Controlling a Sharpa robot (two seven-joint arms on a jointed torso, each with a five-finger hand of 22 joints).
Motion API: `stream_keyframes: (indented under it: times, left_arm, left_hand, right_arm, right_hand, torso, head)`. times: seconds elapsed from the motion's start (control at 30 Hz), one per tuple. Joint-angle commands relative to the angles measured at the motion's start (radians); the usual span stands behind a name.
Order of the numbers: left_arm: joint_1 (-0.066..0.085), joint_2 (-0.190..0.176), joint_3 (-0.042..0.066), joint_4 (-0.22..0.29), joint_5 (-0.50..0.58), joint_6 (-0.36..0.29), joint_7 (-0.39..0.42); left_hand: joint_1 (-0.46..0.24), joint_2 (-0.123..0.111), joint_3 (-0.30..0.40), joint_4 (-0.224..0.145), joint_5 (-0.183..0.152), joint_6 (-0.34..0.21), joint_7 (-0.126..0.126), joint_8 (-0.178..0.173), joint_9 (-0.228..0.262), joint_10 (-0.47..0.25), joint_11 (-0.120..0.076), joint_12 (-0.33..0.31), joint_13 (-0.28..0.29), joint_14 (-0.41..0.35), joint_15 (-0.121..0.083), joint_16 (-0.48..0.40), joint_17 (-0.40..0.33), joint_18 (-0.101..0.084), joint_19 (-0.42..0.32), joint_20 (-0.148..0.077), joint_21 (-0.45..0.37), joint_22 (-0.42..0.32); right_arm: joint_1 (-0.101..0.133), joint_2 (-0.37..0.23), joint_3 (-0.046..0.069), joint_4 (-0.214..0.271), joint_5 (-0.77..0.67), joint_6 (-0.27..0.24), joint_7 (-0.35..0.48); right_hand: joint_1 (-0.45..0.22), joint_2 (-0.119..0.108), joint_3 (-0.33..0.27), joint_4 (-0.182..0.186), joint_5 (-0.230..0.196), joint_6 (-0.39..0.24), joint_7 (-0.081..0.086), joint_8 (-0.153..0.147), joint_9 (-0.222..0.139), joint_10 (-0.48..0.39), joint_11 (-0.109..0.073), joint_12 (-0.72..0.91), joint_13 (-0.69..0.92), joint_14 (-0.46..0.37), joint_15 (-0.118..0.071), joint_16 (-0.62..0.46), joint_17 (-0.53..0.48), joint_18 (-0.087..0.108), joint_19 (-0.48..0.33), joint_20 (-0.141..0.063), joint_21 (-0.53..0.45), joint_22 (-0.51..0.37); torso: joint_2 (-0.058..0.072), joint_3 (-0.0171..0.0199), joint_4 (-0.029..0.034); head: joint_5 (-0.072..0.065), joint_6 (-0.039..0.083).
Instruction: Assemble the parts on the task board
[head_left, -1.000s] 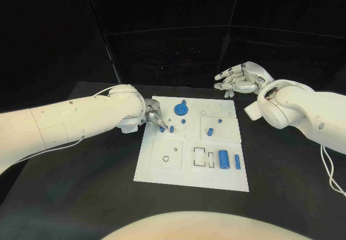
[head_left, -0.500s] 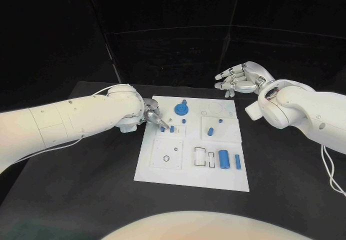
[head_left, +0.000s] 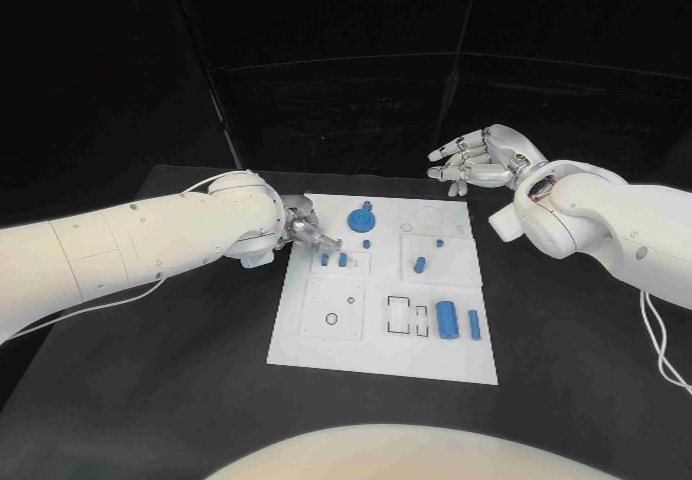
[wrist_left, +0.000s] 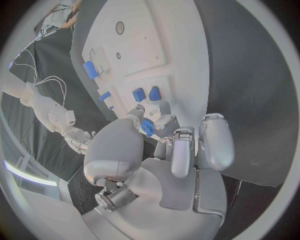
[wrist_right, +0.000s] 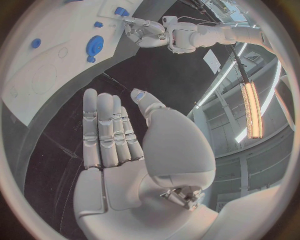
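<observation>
Task board (head_left: 325, 345) sits flat mid-counter (head_left: 173, 380), long side running away from you. Most of the blue parts are still loose on it.

- Left robot hand (head_left: 306, 228) hovers at the board's far-left corner, fingers bunched toward the thumb. It is just beside the two small blue pegs (head_left: 325, 259), which stand side by side in the square plate.
- The left wrist view shows a blue fleck at the thumb tip (wrist_left: 147, 127). It could be a part or the pad itself, so you can't call this hand holding or empty.
- Right robot hand (head_left: 476, 160) is released: fingers straight, palm bare. It is held up past the board's far edge, well apart from every part.
- Round blue part (head_left: 361, 217) is near the far edge, and a short blue piece (head_left: 420, 264) is mid-board.
- Blue cylinder (head_left: 449, 319) and thin blue bar (head_left: 473, 322) lie side by side near the right edge.
- Rectangular slots (head_left: 398, 313) beside them look unfilled, and so does the round hole (head_left: 332, 319).

My read is that the peg step at the left plate is the one in hand, and the job is early.

Next move: confirm both pegs are seated upright. Then go for the round blue part with the left hand, before the cylinder or the bar, which are on the right hand's side. Both look slim and smooth, so expect them to roll or slip in a pinch. The slots look tight, so line up squarely before pressing.

Counter is matte black and flat. Backdrop (head_left: 346, 80) is black all round, so the white board stands out well.
</observation>
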Motion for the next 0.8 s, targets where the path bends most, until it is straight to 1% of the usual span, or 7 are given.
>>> stream_keyframes:
  times: [0.03, 0.17, 0.23, 0.3, 0.33, 0.5, 0.8]
  left_arm:
    - [0.002, -0.005, 0.001, 0.006, 0.075, -0.122, 0.033]
    - [0.004, -0.008, 0.001, 0.006, 0.091, -0.194, 0.087]
    - [0.005, -0.005, 0.001, 0.003, 0.101, -0.234, 0.152]
    - [0.005, 0.002, 0.001, -0.002, 0.124, -0.278, 0.246]
    - [0.005, 0.008, 0.001, -0.005, 0.140, -0.304, 0.297]
    - [0.006, 0.042, 0.000, -0.030, 0.189, -0.390, 0.505]
    - [0.005, 0.111, -0.012, -0.103, 0.041, -0.315, 0.618]
  left_hand:
    - [0.014, 0.008, -0.015, 0.002, 0.000, -0.015, 0.003, -0.007, -0.001, -0.012, 0.002, -0.009, -0.011, 0.105, -0.001, 0.002, 0.262, -0.001, -0.007, -0.005, -0.020, -0.024]
    - [0.062, 0.004, -0.045, -0.005, 0.003, -0.057, 0.020, -0.029, -0.012, -0.080, 0.017, -0.080, -0.108, 0.091, 0.010, -0.029, 0.209, 0.018, -0.044, 0.004, -0.105, -0.128]
    - [0.118, 0.006, -0.057, -0.022, 0.006, -0.101, 0.044, -0.057, -0.035, -0.209, 0.041, -0.215, -0.277, 0.053, 0.030, -0.109, 0.092, 0.048, -0.115, 0.020, -0.259, -0.306]
    - [0.219, 0.026, -0.032, -0.067, 0.012, -0.136, 0.071, -0.084, -0.063, -0.298, 0.065, -0.286, -0.328, -0.026, 0.049, -0.246, -0.087, 0.088, -0.223, 0.037, -0.474, -0.543]
    - [0.246, 0.034, -0.020, -0.079, 0.012, -0.142, 0.077, -0.091, -0.071, -0.318, 0.069, -0.303, -0.339, -0.043, 0.052, -0.273, -0.120, 0.093, -0.242, 0.041, -0.509, -0.578]
    - [0.398, 0.013, 0.082, -0.166, 0.011, -0.157, 0.113, -0.198, -0.189, -0.418, 0.113, -0.495, -0.490, -0.174, 0.090, -0.470, -0.348, 0.095, -0.283, 0.077, -0.599, -0.632]
    - [0.424, -0.066, 0.195, -0.238, 0.011, -0.051, 0.122, -0.342, -0.380, -0.415, 0.132, -0.699, -0.721, -0.165, 0.108, -0.465, -0.389, 0.100, -0.245, 0.093, -0.637, -0.662]
  right_arm:
    - [0.002, 0.000, 0.001, 0.000, -0.001, 0.002, 0.009]
    - [0.002, 0.000, 0.001, -0.001, -0.001, 0.002, 0.009]
    - [0.002, 0.000, 0.001, -0.001, -0.001, 0.001, 0.009]
    - [0.002, 0.000, 0.001, -0.001, -0.001, -0.002, 0.009]
    - [0.002, 0.001, 0.001, -0.001, -0.001, -0.004, 0.010]
    - [0.002, 0.003, 0.001, -0.005, -0.001, -0.008, 0.012]
    - [0.002, 0.010, 0.001, -0.008, -0.001, -0.005, 0.013]
  right_hand:
    - [-0.007, 0.007, 0.001, 0.006, 0.007, -0.005, 0.000, 0.005, 0.001, -0.004, 0.001, -0.001, -0.002, -0.007, -0.003, 0.005, -0.001, 0.003, 0.000, 0.001, -0.006, -0.001]
    - [-0.007, 0.007, 0.001, 0.006, 0.007, -0.005, 0.000, 0.005, 0.001, -0.004, 0.001, -0.001, -0.002, -0.007, -0.003, 0.005, -0.001, 0.003, 0.000, 0.001, -0.006, -0.001]
    - [-0.007, 0.008, 0.001, 0.008, 0.009, -0.005, 0.000, 0.005, 0.001, -0.004, 0.001, -0.001, -0.003, -0.007, -0.003, 0.005, -0.002, 0.003, 0.000, 0.001, -0.006, -0.001]
    - [-0.007, 0.008, 0.001, 0.008, 0.009, -0.005, 0.000, 0.006, 0.001, -0.004, 0.001, -0.001, -0.003, -0.007, -0.003, 0.005, -0.002, 0.003, 0.000, 0.001, -0.006, -0.002]
    - [-0.006, 0.008, 0.001, 0.008, 0.010, -0.006, 0.000, 0.006, 0.001, -0.004, 0.000, -0.001, -0.003, -0.008, -0.003, 0.005, -0.002, 0.003, 0.000, 0.001, -0.007, -0.002]
    - [0.000, 0.010, 0.003, 0.007, 0.013, -0.008, 0.000, 0.008, 0.001, -0.008, 0.000, -0.002, -0.007, -0.010, -0.003, 0.006, -0.005, 0.003, 0.000, 0.001, -0.008, -0.002]
    - [0.002, 0.010, 0.004, 0.007, 0.014, -0.008, 0.000, 0.008, 0.000, -0.009, 0.000, -0.003, -0.008, -0.011, -0.003, 0.006, -0.006, 0.003, 0.000, 0.002, -0.008, -0.002]
  torso:
    - [0.000, 0.0002, 0.0015]
    - [0.000, 0.0006, 0.0005]
    - [0.000, 0.0005, 0.0003]
    - [0.000, 0.0008, 0.0001]
    - [0.000, 0.0009, 0.0000]
    - [0.000, -0.0004, -0.0006]
    - [0.001, 0.0001, -0.0013]
  head:
    - [-0.003, 0.004]
    - [-0.005, 0.006]
    - [-0.006, 0.007]
    - [-0.007, 0.008]
    - [-0.009, 0.010]
    - [-0.014, 0.016]
    - [-0.017, 0.022]
